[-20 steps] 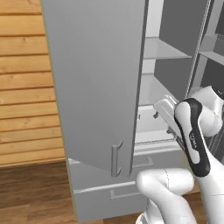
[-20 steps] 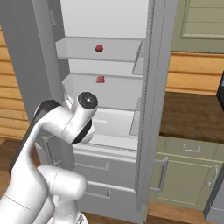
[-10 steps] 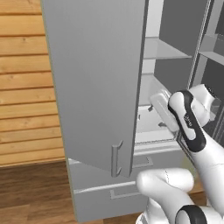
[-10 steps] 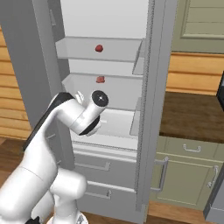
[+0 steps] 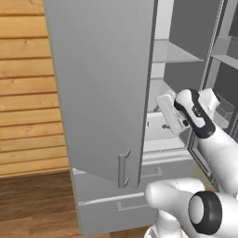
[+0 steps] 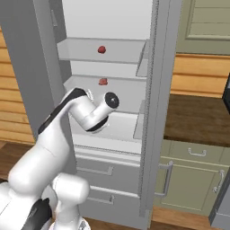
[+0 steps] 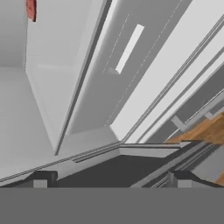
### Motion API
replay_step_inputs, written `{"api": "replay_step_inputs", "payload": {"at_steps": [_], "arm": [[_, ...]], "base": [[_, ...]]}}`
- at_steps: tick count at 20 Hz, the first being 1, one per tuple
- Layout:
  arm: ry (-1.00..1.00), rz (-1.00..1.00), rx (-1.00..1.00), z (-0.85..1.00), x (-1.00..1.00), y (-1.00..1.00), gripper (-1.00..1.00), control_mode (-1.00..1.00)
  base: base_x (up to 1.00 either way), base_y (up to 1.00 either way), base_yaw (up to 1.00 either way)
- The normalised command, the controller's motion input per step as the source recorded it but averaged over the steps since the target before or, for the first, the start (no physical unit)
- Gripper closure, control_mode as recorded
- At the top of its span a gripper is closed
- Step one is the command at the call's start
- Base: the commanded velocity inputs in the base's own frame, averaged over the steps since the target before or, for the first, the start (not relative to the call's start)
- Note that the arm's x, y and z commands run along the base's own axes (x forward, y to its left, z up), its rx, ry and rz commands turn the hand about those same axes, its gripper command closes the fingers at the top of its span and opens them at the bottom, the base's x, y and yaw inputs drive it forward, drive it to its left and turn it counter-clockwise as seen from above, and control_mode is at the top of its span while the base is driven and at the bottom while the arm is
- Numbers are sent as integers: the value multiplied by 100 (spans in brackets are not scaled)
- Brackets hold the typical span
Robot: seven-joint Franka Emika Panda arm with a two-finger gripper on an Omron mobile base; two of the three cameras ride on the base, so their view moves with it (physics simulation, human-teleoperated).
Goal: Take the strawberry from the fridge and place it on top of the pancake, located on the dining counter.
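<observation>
Right base view looks into the fridge (image 6: 155, 112), a tall, smooth light-grey box with its door swung wide and flat pale shelves inside. On the upper shelf (image 6: 112, 51) sits the strawberry (image 6: 102, 49), a tiny rounded dark-red berry, alone near the middle. One shelf down lies a flatter pinkish-red piece (image 6: 103, 82), close to the back wall. Below the shelves are two drawers (image 6: 96, 168) with slim bar pulls. To the right stand grey-green panelled cabinets (image 6: 191, 179) under a dark-brown wooden counter (image 6: 197, 119), with plank wood walling behind.

The glossy white arm (image 6: 54, 139), with dark joints, bends up into the fridge at the level of the lower shelves, its wrist well below the strawberry and not touching it.

Left base view shows the plain matte door (image 5: 100, 88) nearly face-on, a vertical bar handle (image 5: 123, 168) near its bottom corner, and warm horizontal wood planks (image 5: 25, 93) beside it.

Hand view shows the tool (image 7: 109, 180) with its two small dark fingertips (image 7: 40, 178) set wide apart, nothing between them, facing angled pale fridge panels; a red sliver (image 7: 30, 8) shows at the top left corner.
</observation>
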Motion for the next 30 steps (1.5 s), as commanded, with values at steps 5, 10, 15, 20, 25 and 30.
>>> {"api": "replay_step_inputs", "payload": {"at_steps": [5,10,15,20,25,30], "arm": [[-3,0,9,-5,47,0,-100,-100],[-1,0,8,-9,42,9,-100,-100],[0,2,4,-11,20,31,-100,-100],[0,9,6,-16,3,54,-100,-100],[0,18,13,-10,-1,51,-100,-100],[0,20,9,0,-25,50,-100,-100]], "base": [[0,0,0],[0,0,0],[0,0,0],[0,0,0],[0,0,0],[0,0,0]]}}
